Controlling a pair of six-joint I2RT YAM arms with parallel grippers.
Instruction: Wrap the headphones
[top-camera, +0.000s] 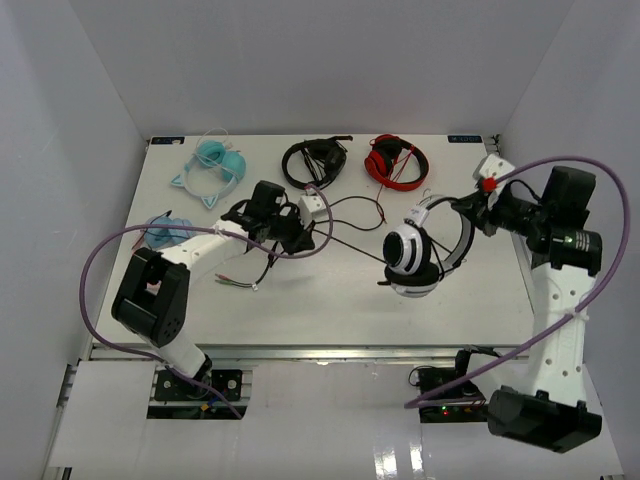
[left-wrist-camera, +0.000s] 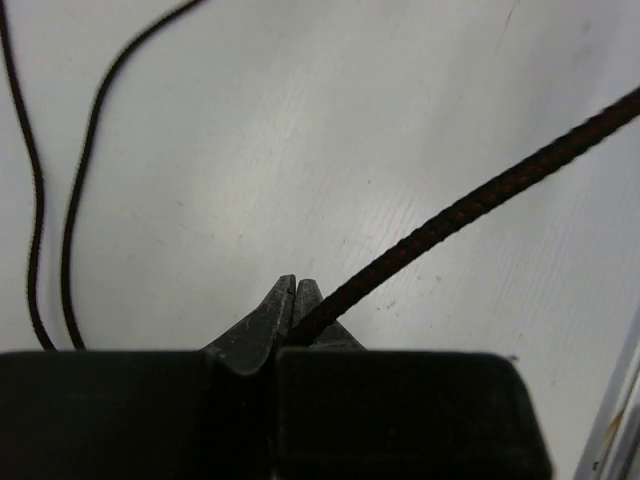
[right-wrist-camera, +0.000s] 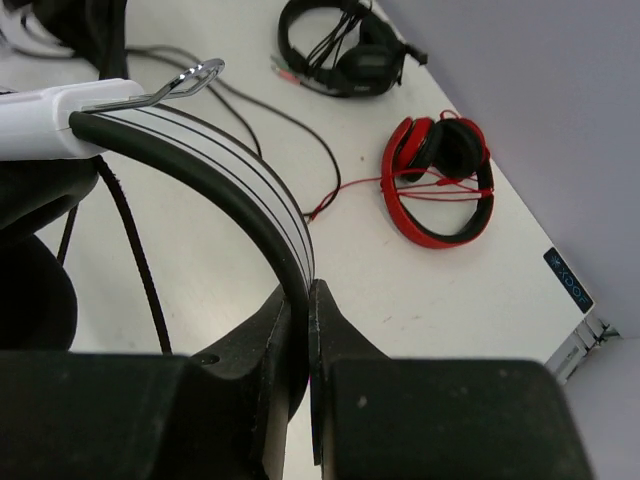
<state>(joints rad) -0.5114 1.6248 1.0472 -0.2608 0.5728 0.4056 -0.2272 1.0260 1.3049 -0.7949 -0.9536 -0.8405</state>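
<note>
The white headphones (top-camera: 412, 256) with black cushions hang right of the table's middle, held up by the headband (right-wrist-camera: 215, 160). My right gripper (top-camera: 472, 213) is shut on that headband; in the right wrist view (right-wrist-camera: 306, 292) the band runs between the fingers. The thin black cable (top-camera: 345, 243) stretches from the cups leftward to my left gripper (top-camera: 300, 238), which is shut on it. In the left wrist view the braided cable (left-wrist-camera: 470, 200) leaves the closed fingertips (left-wrist-camera: 295, 300) up to the right. More cable loops (left-wrist-camera: 55, 200) lie on the table.
All-black headphones (top-camera: 313, 160) and red headphones (top-camera: 396, 160) lie at the back middle, also in the right wrist view (right-wrist-camera: 440, 180). Light blue cat-ear headphones (top-camera: 212, 165) lie back left, another blue item (top-camera: 165, 232) by the left arm. Loose wires (top-camera: 240, 282) lie near the front left.
</note>
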